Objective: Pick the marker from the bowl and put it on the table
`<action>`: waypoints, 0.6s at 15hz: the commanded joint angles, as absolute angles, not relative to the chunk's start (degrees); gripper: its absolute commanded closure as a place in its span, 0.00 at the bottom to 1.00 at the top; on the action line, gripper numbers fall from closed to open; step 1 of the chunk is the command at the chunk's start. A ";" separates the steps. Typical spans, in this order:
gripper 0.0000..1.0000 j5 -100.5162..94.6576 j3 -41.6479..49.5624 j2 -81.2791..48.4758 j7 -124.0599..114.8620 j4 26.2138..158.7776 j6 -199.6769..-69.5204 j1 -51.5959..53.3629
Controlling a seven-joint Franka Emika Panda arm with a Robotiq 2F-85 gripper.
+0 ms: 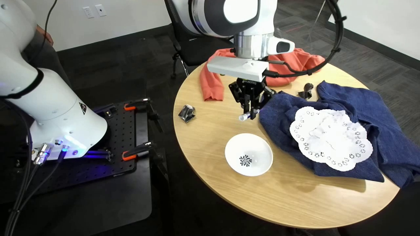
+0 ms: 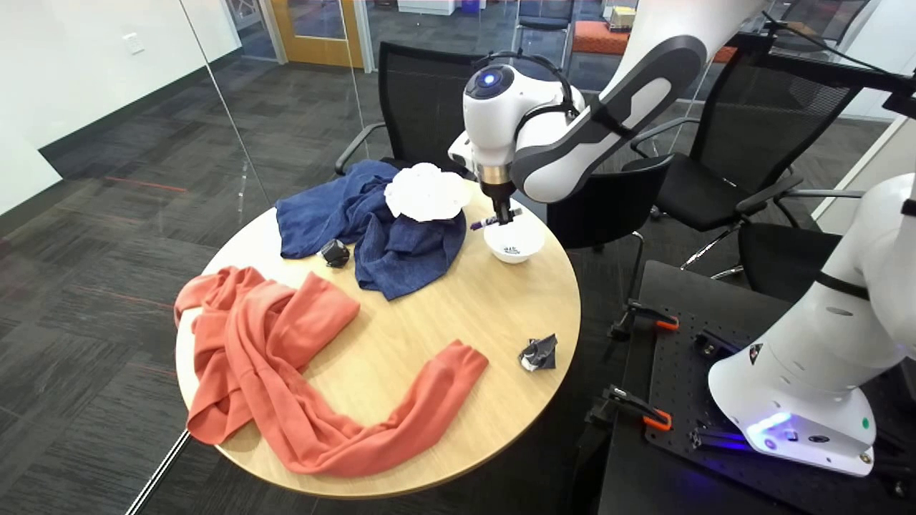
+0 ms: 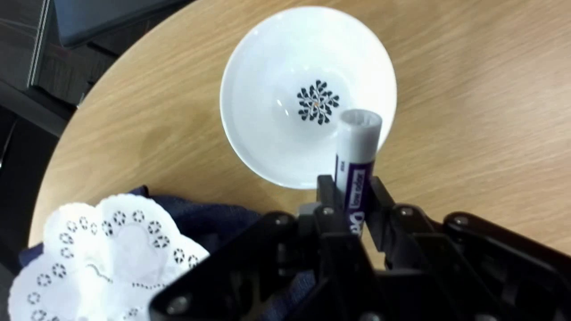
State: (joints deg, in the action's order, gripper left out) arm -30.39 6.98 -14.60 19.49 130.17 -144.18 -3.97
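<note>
The marker is a white stick with a purple label, seen close in the wrist view and small in both exterior views. My gripper is shut on the marker and holds it roughly level above the table. The gripper also shows in the other views. The white bowl stands on the table, apart from the marker, and also shows in the remaining views. Only a dark flower pattern shows inside it. The fingers hide the marker's middle.
A dark blue cloth with a white doily on it lies beside the bowl. An orange-red garment lies across the table. A small dark clip-like item and another dark item lie on the table. Chairs stand around.
</note>
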 commanded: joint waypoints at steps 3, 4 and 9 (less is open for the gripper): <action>0.95 -27.06 2.51 -16.68 28.43 130.53 -151.27 -4.59; 0.95 -27.18 2.06 -17.50 29.47 130.24 -151.87 -4.48; 0.95 -26.20 -0.08 -23.47 34.77 127.74 -152.86 -4.96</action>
State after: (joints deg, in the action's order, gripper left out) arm -27.45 1.05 -20.25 30.97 129.76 -151.74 -4.02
